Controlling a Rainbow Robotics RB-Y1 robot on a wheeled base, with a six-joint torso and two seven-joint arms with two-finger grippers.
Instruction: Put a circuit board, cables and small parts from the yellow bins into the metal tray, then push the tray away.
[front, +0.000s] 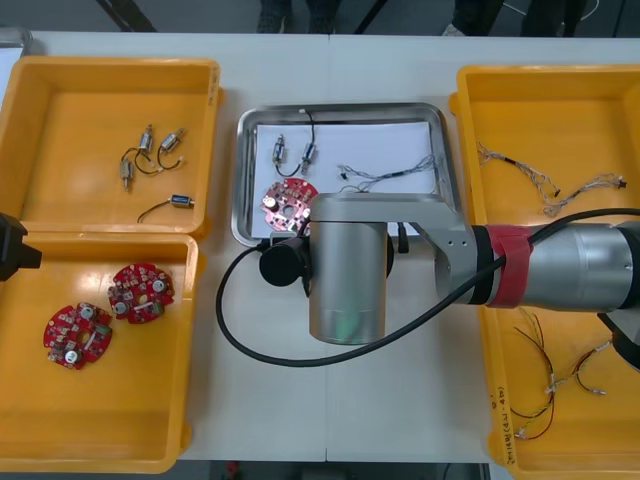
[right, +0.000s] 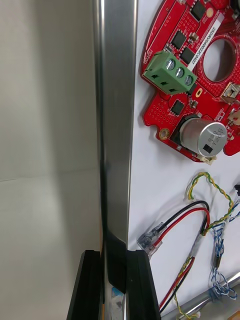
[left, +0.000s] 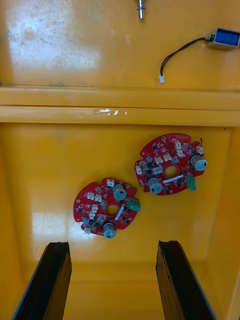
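The metal tray, white inside, lies between the bins and holds a red circuit board, two small metal parts and thin cables. My right arm reaches in from the right over the tray's near edge and hides its own fingers. In the right wrist view my right gripper is shut on the tray's shiny rim, with the circuit board and cables just inside. My left gripper hangs open above two circuit boards in the near left bin.
The far left yellow bin holds several small metal parts. The near left bin holds two boards. Both right bins hold cables. My left arm shows at the left edge. Bare table lies beyond the tray's far edge.
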